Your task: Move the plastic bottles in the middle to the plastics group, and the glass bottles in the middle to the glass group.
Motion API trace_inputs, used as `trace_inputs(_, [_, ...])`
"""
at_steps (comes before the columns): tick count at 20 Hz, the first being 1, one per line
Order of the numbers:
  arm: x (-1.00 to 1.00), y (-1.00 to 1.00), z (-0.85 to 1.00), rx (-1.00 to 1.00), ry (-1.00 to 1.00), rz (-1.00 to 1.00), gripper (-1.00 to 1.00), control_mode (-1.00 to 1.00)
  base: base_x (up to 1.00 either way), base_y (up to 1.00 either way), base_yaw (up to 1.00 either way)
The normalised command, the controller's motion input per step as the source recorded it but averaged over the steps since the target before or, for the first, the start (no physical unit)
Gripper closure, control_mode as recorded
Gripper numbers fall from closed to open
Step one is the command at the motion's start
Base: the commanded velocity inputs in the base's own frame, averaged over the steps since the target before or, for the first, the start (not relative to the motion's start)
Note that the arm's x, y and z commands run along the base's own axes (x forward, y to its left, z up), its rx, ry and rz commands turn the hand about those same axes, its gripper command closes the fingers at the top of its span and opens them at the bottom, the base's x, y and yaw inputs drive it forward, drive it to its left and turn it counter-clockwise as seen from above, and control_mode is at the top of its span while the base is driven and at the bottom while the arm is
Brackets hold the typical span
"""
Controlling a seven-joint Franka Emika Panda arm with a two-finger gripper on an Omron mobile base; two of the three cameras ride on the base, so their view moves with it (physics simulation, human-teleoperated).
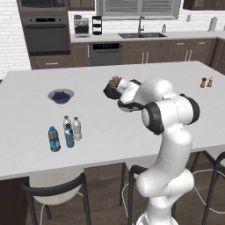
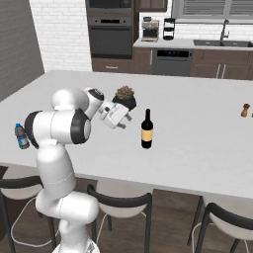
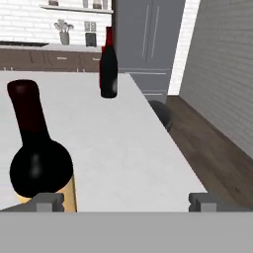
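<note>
A dark glass bottle with a tan label stands mid-counter. The hand view has it close at the left, just above my left fingertip, and a second dark bottle stands farther off near the counter's end. My gripper hovers open and empty a short way left of the near bottle, its jaws wide apart. A tinted blue bottle and two clear bottles cluster beside a bottle with a dark blue label. The two wooden shakers stand at the far right.
A small potted plant sits just behind my hand. A bowl of blue fruit lies on the left of the white counter. Stools line the counter's near edge.
</note>
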Motion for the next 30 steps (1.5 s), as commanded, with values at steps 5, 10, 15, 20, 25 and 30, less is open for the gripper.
trace_inputs(5, [0.07, -0.03, -0.13, -0.01, 0.0, 0.0, -1.0, -1.0, 0.0, 0.0, 0.0])
trace_inputs(10, [0.4, 0.0, -0.02, -0.02, 0.0, 0.0, -1.0, -1.0, 0.0, 0.0, 0.0])
trace_inputs(15, [0.48, 0.0, -0.04, -0.03, 0.0, 0.0, -1.0, -1.0, 0.0, 0.0, 0.0])
trace_inputs(20, [0.21, 0.0, -0.03, -0.01, 0.0, -0.01, -1.0, -1.0, 0.0, 0.0, 0.0])
trace_inputs(25, [0.04, 0.0, -0.03, 0.0, 0.0, -0.02, -1.0, -1.0, 0.0, 0.0, 0.0])
trace_inputs(30, [0.12, -0.01, -0.15, 0.0, 0.0, 0.0, -1.0, -1.0, 0.0, 0.0, 0.0])
